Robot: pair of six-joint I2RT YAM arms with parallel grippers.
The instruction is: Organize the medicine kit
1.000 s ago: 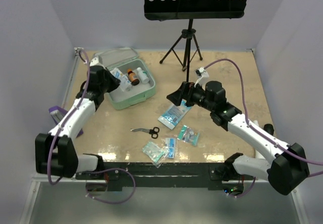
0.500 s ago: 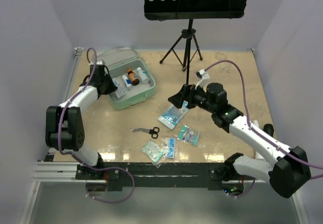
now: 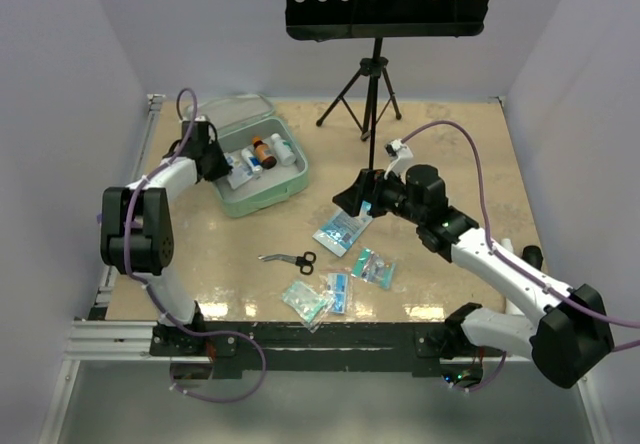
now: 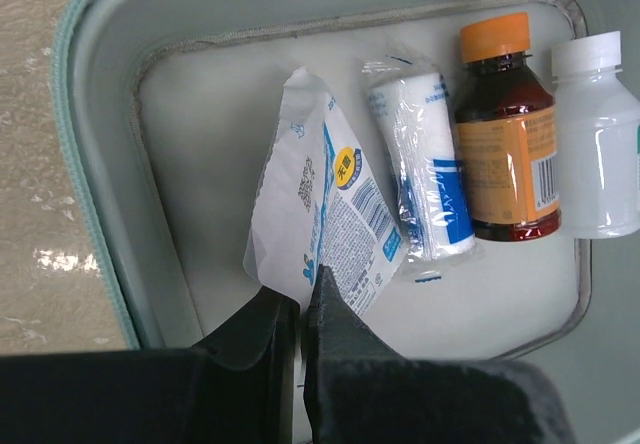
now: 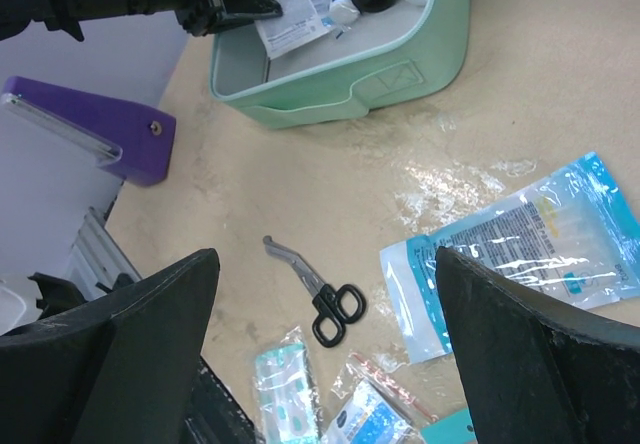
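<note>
The left arm point(image 3: 160, 182) folds up from its base and reaches far forward, the left tool point(image 4: 300, 309) pinched shut on the edge of a white packet point(image 4: 320, 214). The right arm point(image 3: 500, 261) stretches forward and inward, the right tool point(image 3: 350, 196) hovering with its jaws spread wide.

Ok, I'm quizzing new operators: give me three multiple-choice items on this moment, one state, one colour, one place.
1. The left pincer is: A wide open and empty; B shut on a white packet in the medicine kit; C shut on a pen.
2. The brown bottle has a cap that is: A orange; B green; C black.
3. The scissors lie: A in the medicine kit; B on the table; C on a shelf.
Answers: 1 B, it pinches the packet's lower edge; 2 A, the left wrist view shows it; 3 B, they lie flat on the tabletop.
</note>
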